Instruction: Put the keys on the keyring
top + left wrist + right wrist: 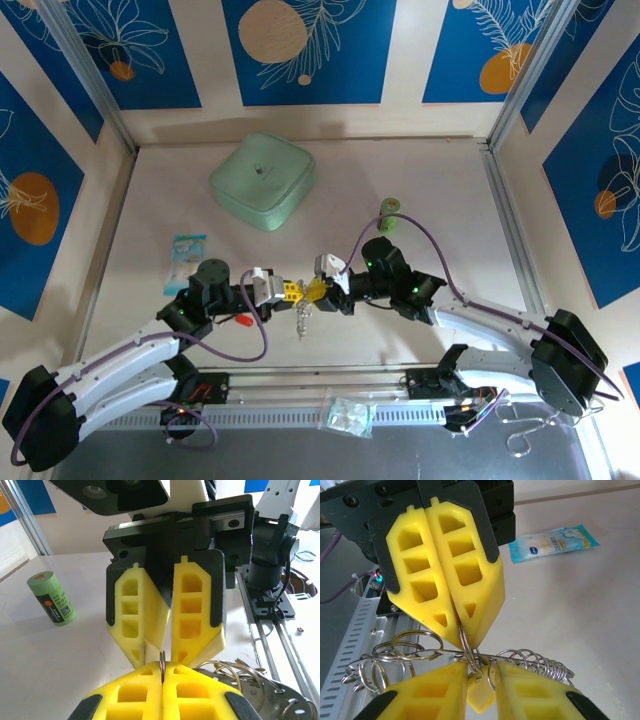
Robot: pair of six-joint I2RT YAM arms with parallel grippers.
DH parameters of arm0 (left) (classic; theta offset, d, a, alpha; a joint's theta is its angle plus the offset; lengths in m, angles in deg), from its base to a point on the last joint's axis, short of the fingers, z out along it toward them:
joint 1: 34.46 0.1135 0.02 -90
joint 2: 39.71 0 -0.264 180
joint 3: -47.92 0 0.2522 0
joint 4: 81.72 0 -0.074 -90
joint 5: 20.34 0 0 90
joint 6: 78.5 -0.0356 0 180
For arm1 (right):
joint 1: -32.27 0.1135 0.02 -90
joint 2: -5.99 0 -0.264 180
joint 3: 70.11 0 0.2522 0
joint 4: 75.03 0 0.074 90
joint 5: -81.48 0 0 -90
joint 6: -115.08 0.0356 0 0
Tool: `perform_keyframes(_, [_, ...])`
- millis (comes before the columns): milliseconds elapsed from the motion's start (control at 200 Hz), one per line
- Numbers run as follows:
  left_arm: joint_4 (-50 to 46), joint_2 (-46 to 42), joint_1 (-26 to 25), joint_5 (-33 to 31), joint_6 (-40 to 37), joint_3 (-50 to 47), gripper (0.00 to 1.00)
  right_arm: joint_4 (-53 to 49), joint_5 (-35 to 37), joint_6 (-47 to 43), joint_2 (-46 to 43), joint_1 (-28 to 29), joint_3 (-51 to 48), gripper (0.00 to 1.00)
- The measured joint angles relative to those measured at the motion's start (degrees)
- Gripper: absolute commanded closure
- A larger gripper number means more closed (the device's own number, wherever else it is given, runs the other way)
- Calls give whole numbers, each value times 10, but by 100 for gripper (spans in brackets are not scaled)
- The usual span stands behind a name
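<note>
clamping upright keyring, left pincer shut; right pincer ajar, maybe around yellow key.

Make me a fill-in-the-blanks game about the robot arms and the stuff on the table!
1. The square lid at the back of the table is pale ____.
2. The left arm's fingers are not open but ____ on a thin metal ring.
3. Those fingers are coloured ____.
4. The packet lying beside the left arm is light ____.

Missing words: green, shut, yellow, blue.
</note>
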Motion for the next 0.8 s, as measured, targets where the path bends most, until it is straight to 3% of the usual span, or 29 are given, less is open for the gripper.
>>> perform_keyframes(370, [0,0,0,3,0,0,100,-20,5,-12,-41,-12,0,70])
perform_keyframes(800, [0,0,0,3,0,0,100,-2,-13,-9,-11,-12,0,79])
